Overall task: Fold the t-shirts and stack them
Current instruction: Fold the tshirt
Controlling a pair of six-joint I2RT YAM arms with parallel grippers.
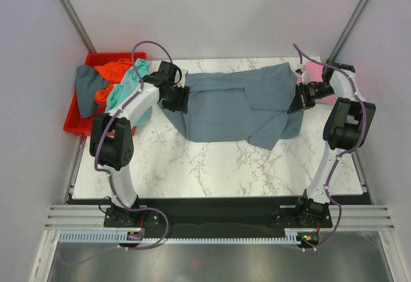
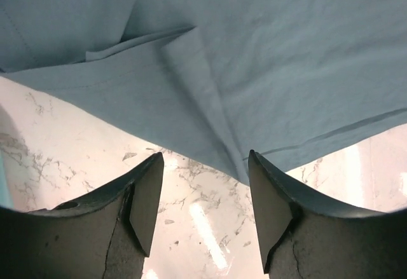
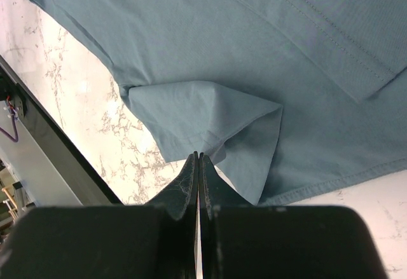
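My left pincer (image 2: 205, 158) is wide open and holds nothing. My right pincer (image 3: 198, 158) is shut tight at a fold's edge. The blue shirt (image 1: 237, 102) lies mid-frame on the worktop (image 1: 212, 166), half folded. Other shirts (image 1: 109, 76) sit in the bin (image 1: 76, 126), upper left. A folded pink shirt already lies at the far right.

Near half of desk (image 1: 212, 166) bare; slate shirt (image 1: 237, 102) spans far half; red bin (image 1: 74, 124) crowds far-left corner; pink shirt (image 1: 313, 70) far-right corner.
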